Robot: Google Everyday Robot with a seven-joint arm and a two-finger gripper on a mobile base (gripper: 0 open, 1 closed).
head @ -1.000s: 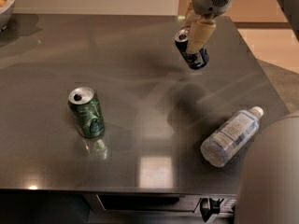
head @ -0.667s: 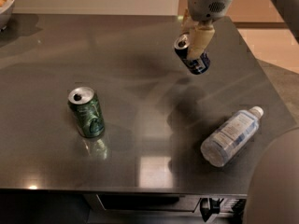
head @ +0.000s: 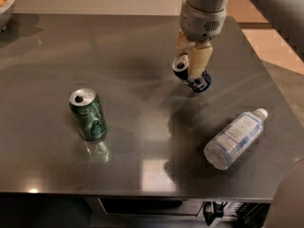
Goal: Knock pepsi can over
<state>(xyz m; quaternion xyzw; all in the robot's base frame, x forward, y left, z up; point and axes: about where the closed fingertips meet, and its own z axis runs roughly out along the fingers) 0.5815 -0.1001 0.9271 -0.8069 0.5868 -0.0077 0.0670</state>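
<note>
A clear plastic bottle [head: 235,138] lies on its side on the bench [head: 47,170], well to the right of the green can [head: 88,114] and a little nearer to the camera. The green can stands upright and nothing touches it. Beyond the green can and to its right, the end effector [head: 194,69] is letting go of the pepsi can [head: 200,82]. The can is strongly tilted, with the silver top turned toward the green can. I judge this lean is wanted, because a can set down at such an angle will end on its side, as the task asks. Whether its lower edge touches the bench already, I cannot tell. A bowl [head: 5,8] sits at the far corner, well beyond and left of the green can.

Compared with one second ago, the end effector and the pepsi can have come lower and nearer to the camera, with the can tilted further over. The green can and the bottle did not move.
</note>
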